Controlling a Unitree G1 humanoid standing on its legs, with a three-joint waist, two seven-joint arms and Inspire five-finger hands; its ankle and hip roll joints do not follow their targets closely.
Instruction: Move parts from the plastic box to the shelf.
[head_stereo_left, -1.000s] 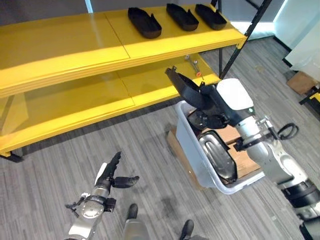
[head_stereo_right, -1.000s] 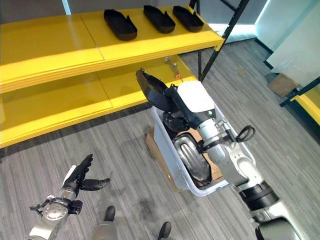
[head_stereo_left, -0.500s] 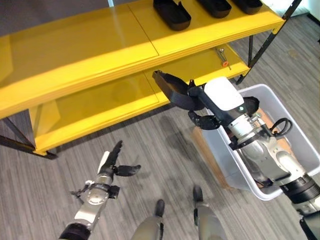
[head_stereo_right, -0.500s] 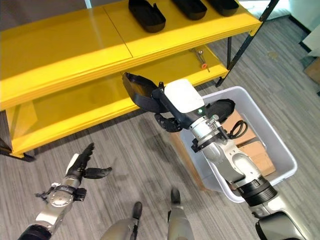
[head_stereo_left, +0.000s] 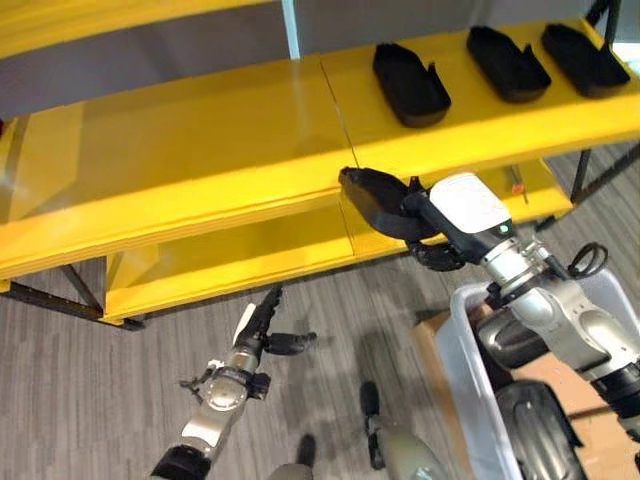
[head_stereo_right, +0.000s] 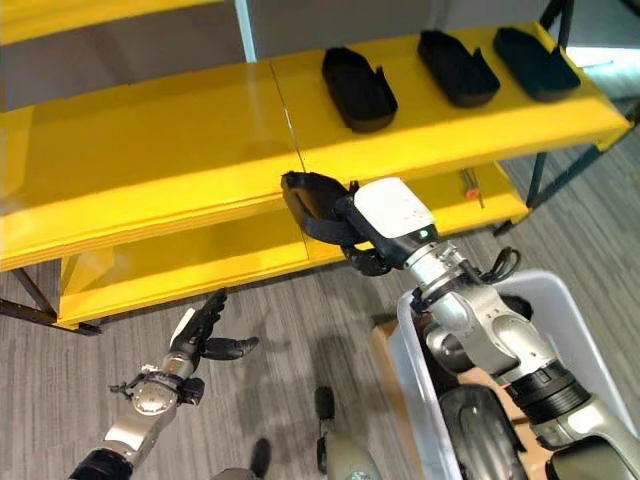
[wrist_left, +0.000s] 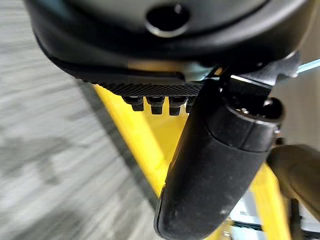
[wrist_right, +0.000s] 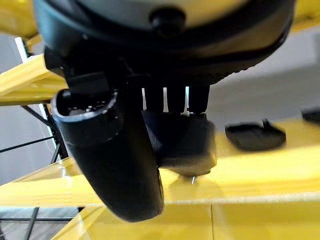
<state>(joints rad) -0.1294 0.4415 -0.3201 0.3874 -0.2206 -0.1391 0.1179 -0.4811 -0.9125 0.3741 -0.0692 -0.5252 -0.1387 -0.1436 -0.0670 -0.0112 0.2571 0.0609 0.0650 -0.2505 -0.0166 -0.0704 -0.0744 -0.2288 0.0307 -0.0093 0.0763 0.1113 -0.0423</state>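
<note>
A: right hand (head_stereo_left: 425, 228) fingers curled round black part (head_stereo_left: 372, 195), held at the shelf (head_stereo_left: 180, 150) front edge, level with the middle board for set-down beside three parts (head_stereo_left: 410, 85) already there

B: left hand (head_stereo_left: 262, 330) low, fingers straight, holding nothing; plastic box (head_stereo_left: 470, 380) lower right

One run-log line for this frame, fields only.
right hand: shut on black part, at shelf front edge | left hand: open, idle, low | shelf holds three parts | plastic box: part inside

Three black parts (head_stereo_left: 410, 84) lie on the yellow shelf (head_stereo_left: 200, 140); a small tool (head_stereo_right: 472, 187), perhaps, on the lower board.
</note>
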